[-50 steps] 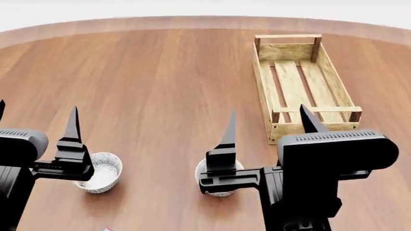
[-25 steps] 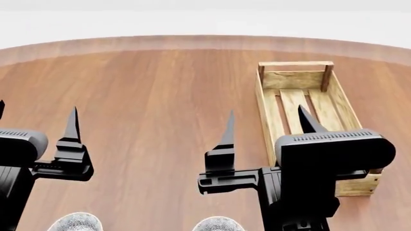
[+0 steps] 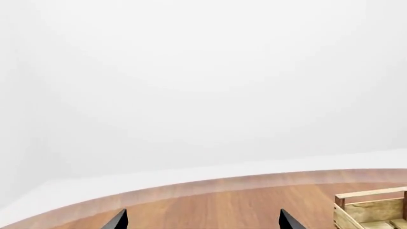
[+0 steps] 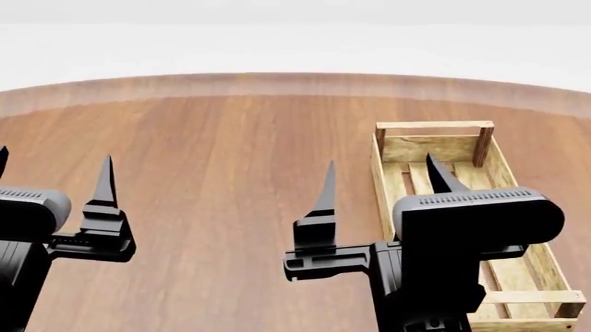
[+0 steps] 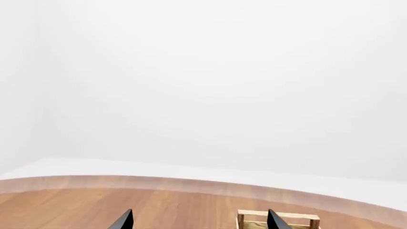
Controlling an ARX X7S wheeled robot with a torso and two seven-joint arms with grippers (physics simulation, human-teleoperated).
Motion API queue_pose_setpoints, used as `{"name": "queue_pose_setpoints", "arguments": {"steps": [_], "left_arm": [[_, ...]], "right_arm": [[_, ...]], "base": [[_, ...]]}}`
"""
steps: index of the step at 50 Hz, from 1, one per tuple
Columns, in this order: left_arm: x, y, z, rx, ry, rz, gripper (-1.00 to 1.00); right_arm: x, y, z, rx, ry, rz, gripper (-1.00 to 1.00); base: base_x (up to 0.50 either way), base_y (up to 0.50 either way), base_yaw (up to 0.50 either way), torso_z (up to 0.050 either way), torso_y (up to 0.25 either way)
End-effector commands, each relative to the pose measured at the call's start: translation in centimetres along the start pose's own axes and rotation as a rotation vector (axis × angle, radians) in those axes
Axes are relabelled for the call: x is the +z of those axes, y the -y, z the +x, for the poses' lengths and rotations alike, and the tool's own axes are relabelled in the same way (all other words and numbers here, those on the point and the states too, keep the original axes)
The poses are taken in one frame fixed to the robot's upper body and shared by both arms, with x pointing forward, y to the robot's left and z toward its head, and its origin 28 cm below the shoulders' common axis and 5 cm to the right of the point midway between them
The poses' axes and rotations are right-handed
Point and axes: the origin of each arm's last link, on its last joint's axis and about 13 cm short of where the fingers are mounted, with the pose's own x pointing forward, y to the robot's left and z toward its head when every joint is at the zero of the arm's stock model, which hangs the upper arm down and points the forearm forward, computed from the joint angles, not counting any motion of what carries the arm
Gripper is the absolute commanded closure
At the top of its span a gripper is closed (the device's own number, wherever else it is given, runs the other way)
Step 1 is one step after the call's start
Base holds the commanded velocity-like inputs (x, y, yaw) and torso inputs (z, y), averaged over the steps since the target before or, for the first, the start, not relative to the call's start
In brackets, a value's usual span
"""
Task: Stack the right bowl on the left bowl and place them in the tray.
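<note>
Neither bowl shows in any view; both are out of view. The tray [image 4: 434, 126], a pale wooden crate with a slatted bottom, lies at the right of the head view, partly hidden behind my right arm. Its corner shows in the left wrist view as the tray [image 3: 370, 195], and its far end in the right wrist view as the tray [image 5: 277, 215]. My left gripper [image 4: 54, 158] is open and empty above the table. My right gripper [image 4: 380, 163] is open too, with nothing between its fingers, just left of the tray.
The round brown wooden table [image 4: 212, 152] curves to its far edge [image 4: 277, 81], with white floor beyond. Both wrist cameras look out over that far edge [image 3: 190, 187] at blank white background.
The head view has tilted upward. The two bowls slid out of the bottom of the picture and the tray moved lower. Both grippers keep their place and stay open.
</note>
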Motion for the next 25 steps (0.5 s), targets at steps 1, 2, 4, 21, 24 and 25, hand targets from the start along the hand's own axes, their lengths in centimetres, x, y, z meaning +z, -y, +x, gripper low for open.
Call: {"name": "queue_pose_setpoints", "arguments": {"steps": [1,2,4,21,24,25], "left_arm": [[-0.02,-0.02,-0.05,0.001,0.001,-0.001,-1.0],[-0.02,-0.02,-0.05,0.001,0.001,-0.001,-1.0],[0.01,-0.02,-0.07,0.0,0.002,-0.001,-1.0],[-0.1,-0.09,-0.14,0.003,0.0,-0.003,-1.0],[-0.09,-0.09,-0.14,0.002,0.0,-0.003,-1.0],[-0.09,-0.09,-0.14,0.003,0.0,-0.003,-1.0]], "right_arm": [[-0.05,-0.03,0.01,0.001,0.001,-0.003,-1.0],[-0.05,-0.03,0.02,0.0,0.0,-0.003,-1.0],[-0.06,-0.04,0.03,-0.002,-0.001,-0.006,-1.0],[-0.24,-0.06,0.1,-0.014,-0.024,-0.009,-1.0],[-0.22,-0.05,0.13,-0.02,-0.025,-0.013,-1.0],[-0.21,-0.04,0.13,-0.019,-0.025,-0.012,-1.0]], "base": [[0.0,0.0,0.0,0.0,0.0],[0.0,0.0,0.0,0.0,0.0],[0.0,0.0,0.0,0.0,0.0],[0.13,0.0,0.0,0.0,0.0],[0.0,0.0,0.0,0.0,0.0],[0.0,0.0,0.0,0.0,0.0]]}}
